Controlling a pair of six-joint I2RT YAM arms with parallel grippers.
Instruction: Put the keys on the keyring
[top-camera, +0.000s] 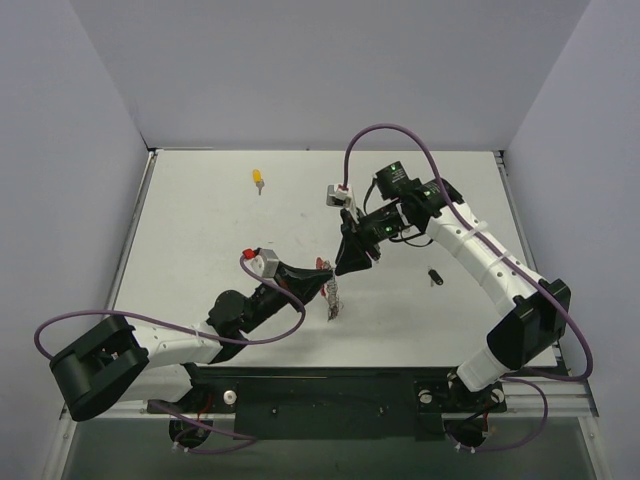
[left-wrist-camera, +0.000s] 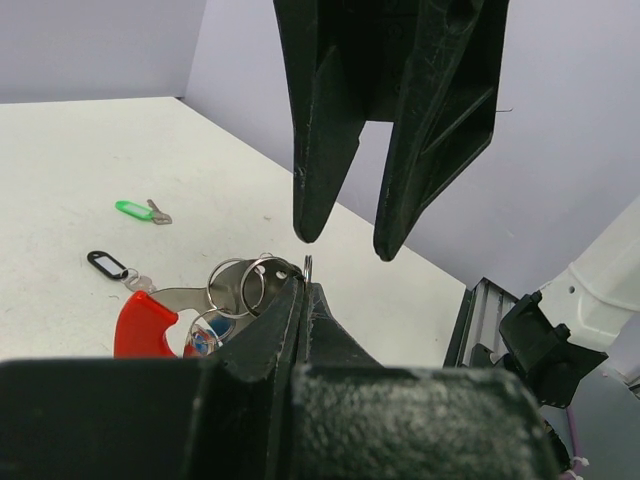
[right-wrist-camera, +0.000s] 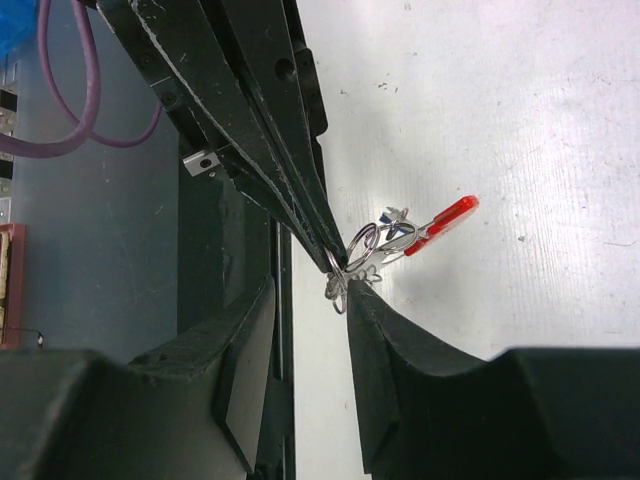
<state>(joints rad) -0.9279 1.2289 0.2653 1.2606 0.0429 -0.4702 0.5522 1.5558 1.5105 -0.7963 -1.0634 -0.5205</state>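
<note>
The keyring (right-wrist-camera: 375, 245), a bunch of silver rings with a red piece (right-wrist-camera: 445, 218), hangs from my left gripper (right-wrist-camera: 335, 252), which is shut on one ring (left-wrist-camera: 307, 267). In the top view this bunch (top-camera: 333, 302) dangles well above the table under the left gripper (top-camera: 322, 278). My right gripper (right-wrist-camera: 312, 290) is open, its tips straddling the pinched ring from the other side, and stands close above the left one (left-wrist-camera: 345, 247). A bit of blue (left-wrist-camera: 204, 340) shows among the rings. Loose keys lie apart: yellow (top-camera: 259, 179), green (left-wrist-camera: 135, 210), black (top-camera: 434, 276).
The white table (top-camera: 200, 240) is walled in by pale panels on three sides. A metal rail (top-camera: 520, 215) runs along its right edge. Purple cables (top-camera: 400, 135) loop off both wrists. The right arm (top-camera: 480, 260) reaches in from the right.
</note>
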